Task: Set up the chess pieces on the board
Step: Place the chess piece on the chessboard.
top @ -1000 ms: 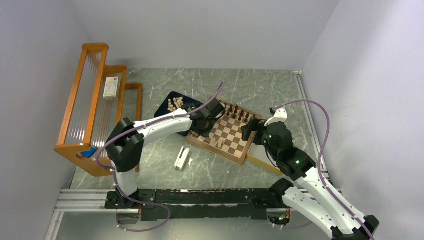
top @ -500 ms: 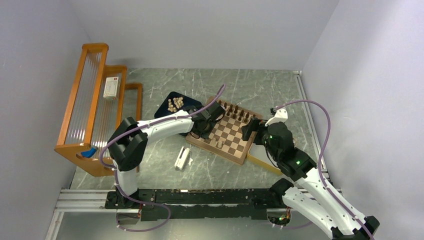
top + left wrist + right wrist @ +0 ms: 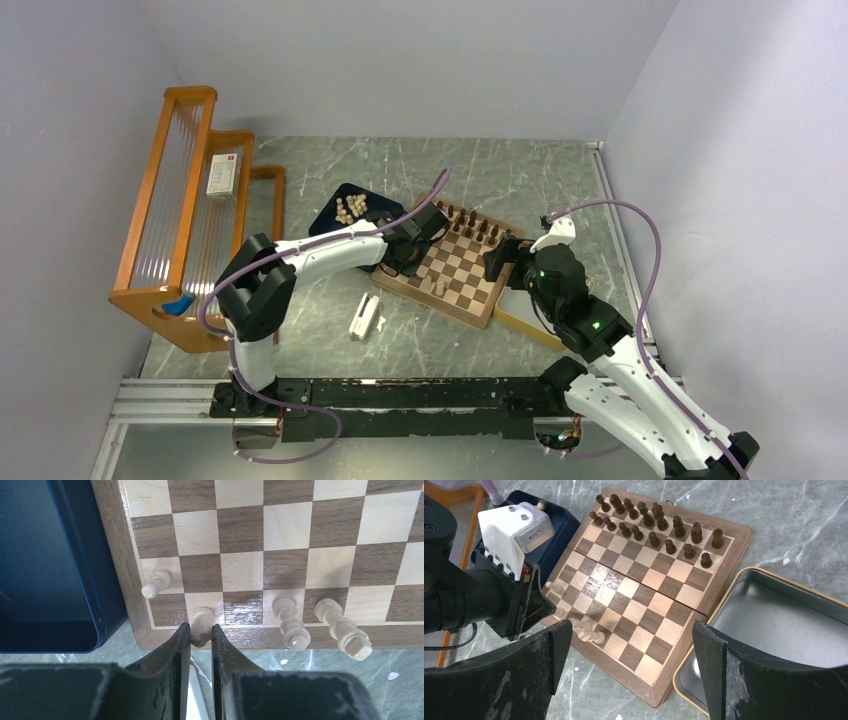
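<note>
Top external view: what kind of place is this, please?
Probably a robot test cell in a lab: plain walls enclose a marble-patterned table, the left arm and right arm are bolted to a rail at its near edge, and a chessboard lies between them.

Bright, diffuse light, faint shadows. A glossy sheen streaks the board (image 3: 243,611); the near left tool (image 3: 201,632) looks slightly soft.
</note>
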